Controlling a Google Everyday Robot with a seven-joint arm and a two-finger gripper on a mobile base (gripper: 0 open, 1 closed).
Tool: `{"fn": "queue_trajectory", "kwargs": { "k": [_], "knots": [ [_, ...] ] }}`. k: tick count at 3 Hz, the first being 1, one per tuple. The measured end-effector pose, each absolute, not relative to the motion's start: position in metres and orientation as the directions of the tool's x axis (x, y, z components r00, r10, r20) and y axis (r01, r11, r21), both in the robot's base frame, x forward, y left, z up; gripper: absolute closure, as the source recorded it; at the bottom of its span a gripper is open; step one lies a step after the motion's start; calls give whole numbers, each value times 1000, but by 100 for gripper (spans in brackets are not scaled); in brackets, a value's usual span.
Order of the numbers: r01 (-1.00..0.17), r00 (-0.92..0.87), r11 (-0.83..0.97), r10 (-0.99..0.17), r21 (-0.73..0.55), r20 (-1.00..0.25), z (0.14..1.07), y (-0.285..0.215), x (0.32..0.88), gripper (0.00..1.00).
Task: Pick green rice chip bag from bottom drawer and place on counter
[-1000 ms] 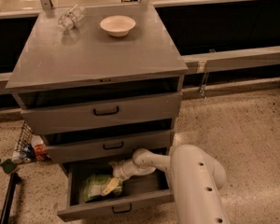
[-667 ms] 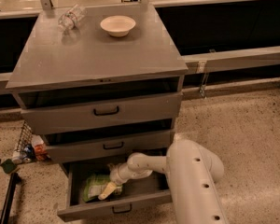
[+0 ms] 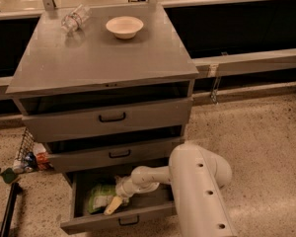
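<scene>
The bottom drawer [image 3: 89,224] is pulled open below two shallower grey drawers. The green rice chip bag [image 3: 97,195], light green with a white panel, lies in its left half. My gripper [image 3: 113,205] reaches down into the drawer from the right, right beside the bag's right edge and low over the drawer floor. My white arm [image 3: 197,181] stands in front of the cabinet's right side and hides the drawer's right part. The counter [image 3: 103,58] is the flat grey top of the cabinet.
A white bowl [image 3: 124,26] and a clear plastic bottle [image 3: 74,19] sit at the back of the counter. The middle drawer [image 3: 119,153] overhangs the bottom one. A wire basket with clutter [image 3: 27,152] and a black pole [image 3: 7,214] stand on the floor at left.
My gripper has moved left and lower in the bottom drawer, closer to the green bag. The bag, the bowl and the bottle have not moved.
</scene>
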State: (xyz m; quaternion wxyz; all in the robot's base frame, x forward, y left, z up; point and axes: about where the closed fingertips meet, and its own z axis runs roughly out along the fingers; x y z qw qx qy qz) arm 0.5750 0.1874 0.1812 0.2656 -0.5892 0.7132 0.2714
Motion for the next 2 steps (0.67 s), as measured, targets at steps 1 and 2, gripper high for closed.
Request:
{"fn": "queue_trajectory", "kwargs": {
  "k": [1,2],
  "knots": [
    [-980,-179,184,-690,70,-702,174,180,591,0],
    [-977,-188,201,-660,70,-727,173,173,613,0]
  ]
}}
